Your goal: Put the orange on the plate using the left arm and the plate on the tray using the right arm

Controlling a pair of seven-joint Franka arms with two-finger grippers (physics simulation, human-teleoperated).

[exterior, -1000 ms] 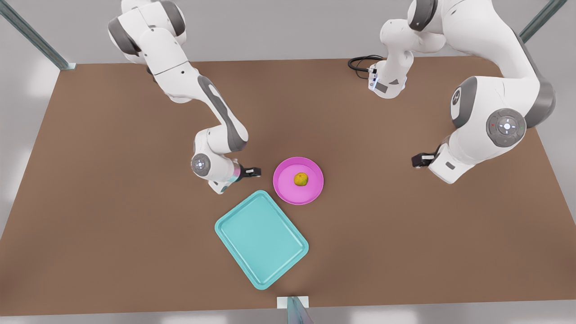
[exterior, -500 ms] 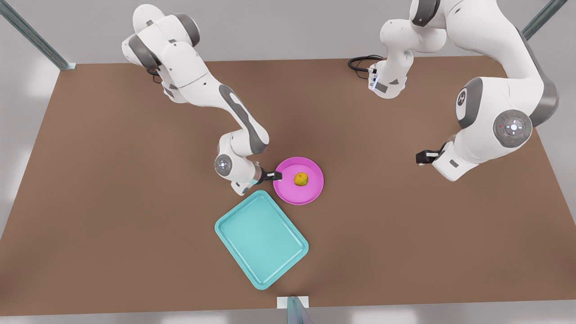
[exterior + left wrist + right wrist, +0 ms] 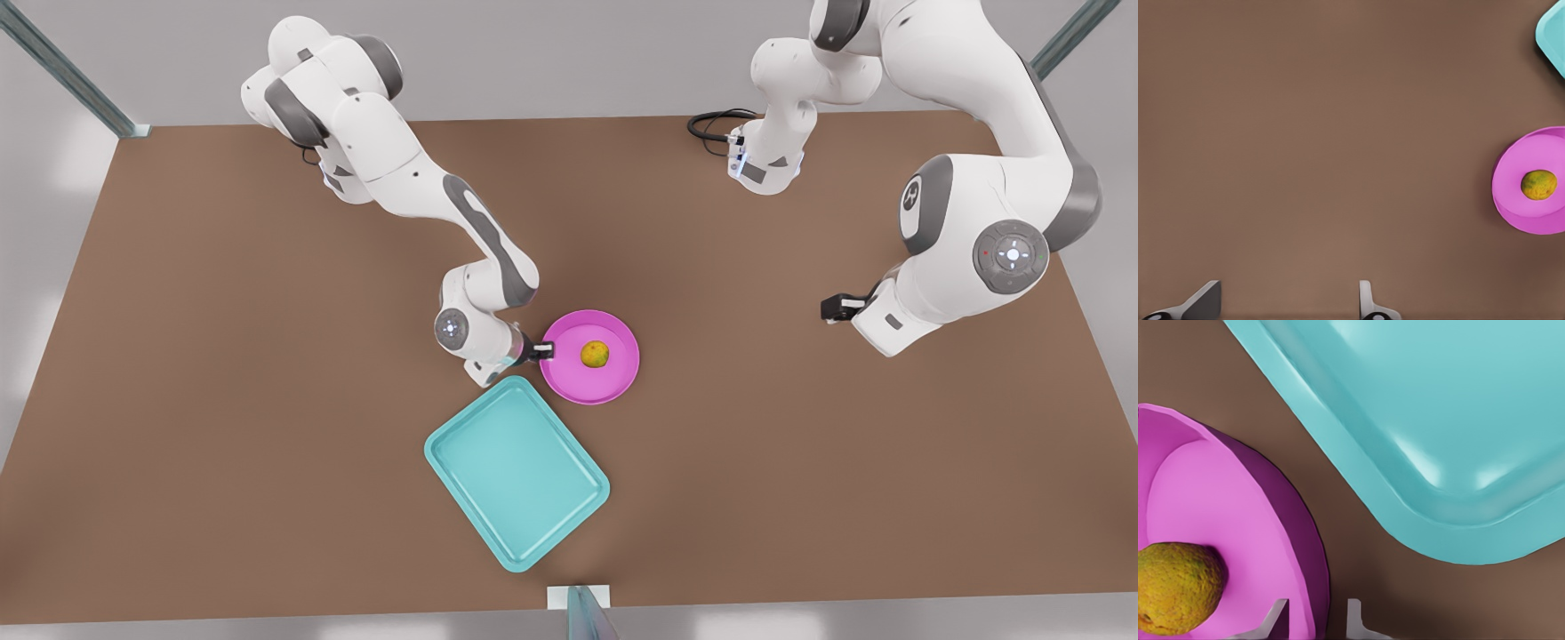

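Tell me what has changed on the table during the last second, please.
The right arm's claw moved toward the front view's right, from beside the plate up to its rim. Its fingers now straddle that rim, one inside and one outside, with the plate not lifted. The left claw barely shifted and waits open over bare table. The orange on the plate and the tray stayed put.

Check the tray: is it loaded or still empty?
Empty. The tray shows a bare teal floor; the plate with the orange sits on the table beside it, apart from its rim.
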